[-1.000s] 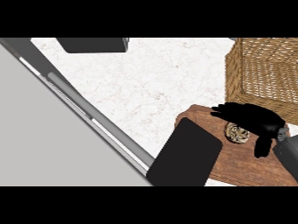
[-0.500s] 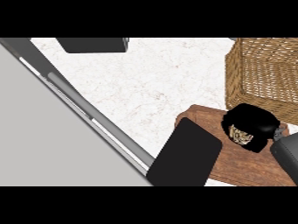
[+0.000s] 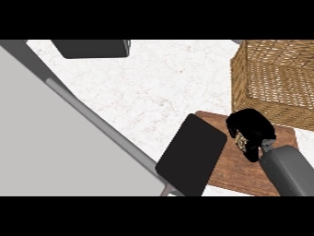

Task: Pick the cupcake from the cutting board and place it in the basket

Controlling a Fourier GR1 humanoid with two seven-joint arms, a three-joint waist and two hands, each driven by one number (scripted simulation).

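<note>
Right hand (image 3: 250, 130): fingers curled round cupcake (image 3: 243, 141), held over wooden cutting board (image 3: 237, 173). Wicker basket (image 3: 282, 83) is set just beyond. Left hand is unseen.

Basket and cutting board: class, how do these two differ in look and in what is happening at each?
The basket is pale woven wicker with tall walls; the cutting board is flat dark wood. The right hand curls round the cupcake over the cutting board, not the basket. Both sit on the white counter.
</note>
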